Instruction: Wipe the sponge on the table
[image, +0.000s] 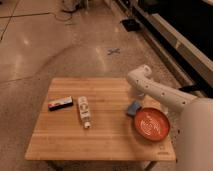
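Note:
The small blue sponge (133, 108) lies on the light wooden table (105, 137), right of centre and next to the orange plate. My gripper (134, 94) points down just behind the sponge, at the end of the white arm (160, 92) that reaches in from the right. The gripper is close above the sponge or touching it; I cannot tell which.
An orange plate (151, 123) sits at the right front of the table, touching or nearly touching the sponge. A white tube (83, 111) lies left of centre. A dark flat box with a pale label (60, 103) lies further left. Bare floor surrounds the table.

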